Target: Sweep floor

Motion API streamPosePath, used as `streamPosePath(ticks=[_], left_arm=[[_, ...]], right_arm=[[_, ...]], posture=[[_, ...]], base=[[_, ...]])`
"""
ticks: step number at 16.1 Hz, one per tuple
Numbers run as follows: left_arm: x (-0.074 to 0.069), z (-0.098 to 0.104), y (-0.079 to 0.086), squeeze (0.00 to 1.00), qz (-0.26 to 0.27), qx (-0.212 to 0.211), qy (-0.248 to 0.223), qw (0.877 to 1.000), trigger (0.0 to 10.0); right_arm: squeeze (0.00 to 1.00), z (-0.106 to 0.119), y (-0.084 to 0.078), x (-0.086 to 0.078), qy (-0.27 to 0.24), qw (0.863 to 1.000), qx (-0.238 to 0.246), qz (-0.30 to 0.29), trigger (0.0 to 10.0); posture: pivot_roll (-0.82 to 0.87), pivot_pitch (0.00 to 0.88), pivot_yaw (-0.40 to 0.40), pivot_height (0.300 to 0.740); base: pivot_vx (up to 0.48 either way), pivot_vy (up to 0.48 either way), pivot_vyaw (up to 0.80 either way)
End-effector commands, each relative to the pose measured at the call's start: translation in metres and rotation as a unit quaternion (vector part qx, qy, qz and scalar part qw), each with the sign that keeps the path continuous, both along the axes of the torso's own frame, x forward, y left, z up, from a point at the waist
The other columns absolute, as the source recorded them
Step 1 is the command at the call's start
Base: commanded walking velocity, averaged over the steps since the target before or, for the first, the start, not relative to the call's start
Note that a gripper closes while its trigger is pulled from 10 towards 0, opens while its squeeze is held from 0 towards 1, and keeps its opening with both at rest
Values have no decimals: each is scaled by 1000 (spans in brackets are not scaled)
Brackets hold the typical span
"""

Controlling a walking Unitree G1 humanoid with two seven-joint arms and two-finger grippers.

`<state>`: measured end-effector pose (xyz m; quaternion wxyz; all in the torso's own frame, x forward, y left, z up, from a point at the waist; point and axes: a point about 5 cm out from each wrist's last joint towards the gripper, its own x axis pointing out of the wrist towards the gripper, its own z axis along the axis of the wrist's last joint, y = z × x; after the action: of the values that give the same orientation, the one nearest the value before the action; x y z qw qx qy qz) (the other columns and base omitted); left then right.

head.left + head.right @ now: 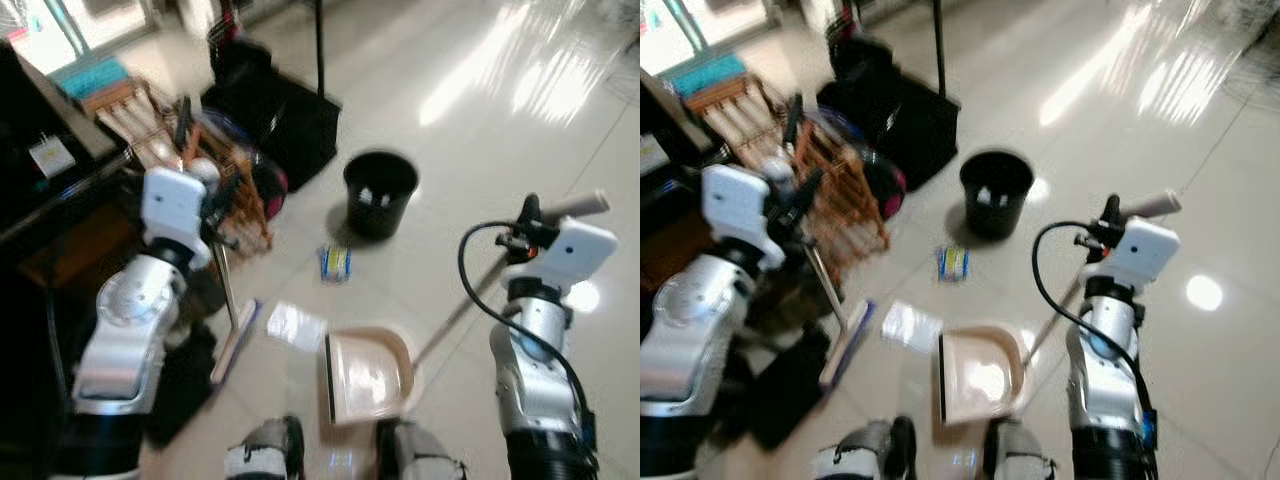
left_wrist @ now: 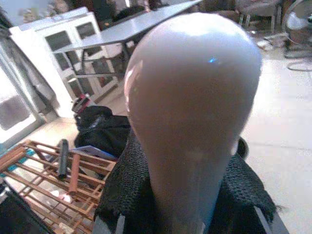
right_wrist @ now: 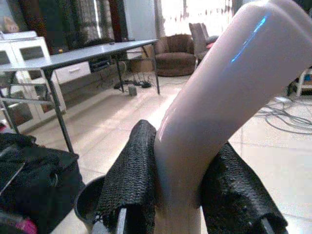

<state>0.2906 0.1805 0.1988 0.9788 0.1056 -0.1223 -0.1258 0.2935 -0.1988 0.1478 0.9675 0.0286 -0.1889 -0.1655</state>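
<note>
Glossy tiled floor (image 1: 500, 60), smooth plastic dustpan (image 1: 368, 375) (beige), wooden rack (image 1: 160, 140)

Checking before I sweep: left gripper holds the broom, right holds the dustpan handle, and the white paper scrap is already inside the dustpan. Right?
Not quite. The left eye view shows the paper scrap still on the floor beside the dustpan, not inside. The left gripper holds the broom; the right gripper holds the dustpan handle.

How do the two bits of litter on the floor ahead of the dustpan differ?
The white paper is plain, pale and the larger of the two; the wrapper is small, with blue and yellow print. The paper lies between the broom head and the dustpan, close to the pan's mouth; the wrapper lies farther off, near the black bin. Both lie flat on the tiles, not yet swept in.
</note>
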Motion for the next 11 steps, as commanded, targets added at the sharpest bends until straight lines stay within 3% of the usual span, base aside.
streamPosePath(ticks=[1, 7, 11], left_arm=[[-9, 17, 6, 0, -2, 4, -31, 1000, 10000], [-42, 34, 33, 0, 13, 32, -23, 999, 10000], [-57, 49, 38, 0, 6, 40, -21, 999, 10000]], right_arm=[[0, 11, -3, 4, -50, 999, -16, -3, 10000], [0, 2, -17, 16, -65, 994, -80, -37, 10000], [0, -6, -26, 14, -86, 990, -81, -74, 10000]], posture=[[164, 417, 102, 740], [256, 470, 156, 740], [317, 482, 203, 740]], base=[[0, 0, 0], [0, 0, 0], [0, 0, 0]])
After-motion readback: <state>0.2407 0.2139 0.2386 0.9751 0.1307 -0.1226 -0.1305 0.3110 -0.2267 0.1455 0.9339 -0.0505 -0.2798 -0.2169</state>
